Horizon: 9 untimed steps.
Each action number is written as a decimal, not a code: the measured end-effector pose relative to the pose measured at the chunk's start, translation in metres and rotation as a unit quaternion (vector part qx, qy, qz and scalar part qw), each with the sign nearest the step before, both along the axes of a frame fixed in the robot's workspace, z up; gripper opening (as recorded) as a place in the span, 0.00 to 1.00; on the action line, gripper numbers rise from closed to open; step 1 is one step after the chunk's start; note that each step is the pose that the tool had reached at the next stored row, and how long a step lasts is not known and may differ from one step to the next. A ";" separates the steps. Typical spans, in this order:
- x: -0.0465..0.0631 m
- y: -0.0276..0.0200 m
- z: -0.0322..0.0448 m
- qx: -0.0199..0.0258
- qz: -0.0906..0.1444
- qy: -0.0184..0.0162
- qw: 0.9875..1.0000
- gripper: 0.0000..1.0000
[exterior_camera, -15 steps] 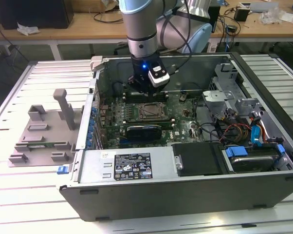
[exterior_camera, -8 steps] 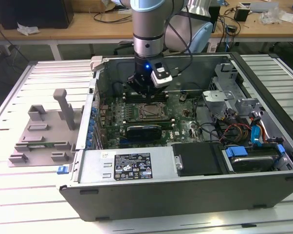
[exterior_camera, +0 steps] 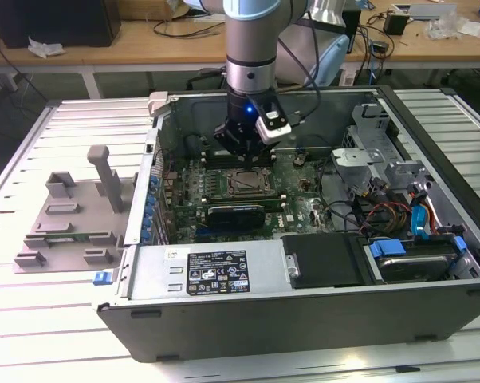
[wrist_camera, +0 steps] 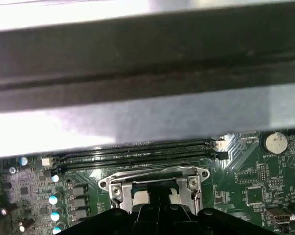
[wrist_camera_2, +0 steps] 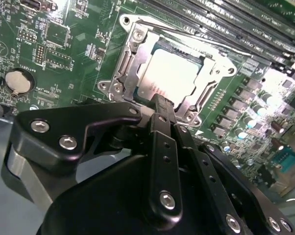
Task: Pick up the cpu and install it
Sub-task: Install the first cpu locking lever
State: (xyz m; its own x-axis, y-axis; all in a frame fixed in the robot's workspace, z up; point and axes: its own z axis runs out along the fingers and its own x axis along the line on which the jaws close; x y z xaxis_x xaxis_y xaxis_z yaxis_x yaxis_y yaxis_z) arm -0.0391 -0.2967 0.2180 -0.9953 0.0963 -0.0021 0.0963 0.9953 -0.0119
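Sitting flat in the socket frame at upper centre of the second wrist view, the cpu shows you its pale silver top, squared to the frame with no long axis to speak of. Your gripper hangs directly over its near edge — whether the fingers are touching the chip, you cannot tell, but they are not gripping it. Memory slots run just beyond.

cpu corner behind gripper finger
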 end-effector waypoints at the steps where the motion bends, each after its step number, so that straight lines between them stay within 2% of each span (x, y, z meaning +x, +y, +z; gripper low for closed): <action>1: 0.000 -0.0019 -0.0001 0.000 0.002 0.000 1.000 0.11; 9: -0.002 -0.0189 -0.0017 0.000 0.005 0.000 1.000 0.11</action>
State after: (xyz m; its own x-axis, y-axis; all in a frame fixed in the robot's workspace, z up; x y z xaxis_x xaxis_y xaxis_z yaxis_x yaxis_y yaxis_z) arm -0.0408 -0.3156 0.2163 -0.9963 0.0854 -0.0021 0.0854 0.9963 -0.0112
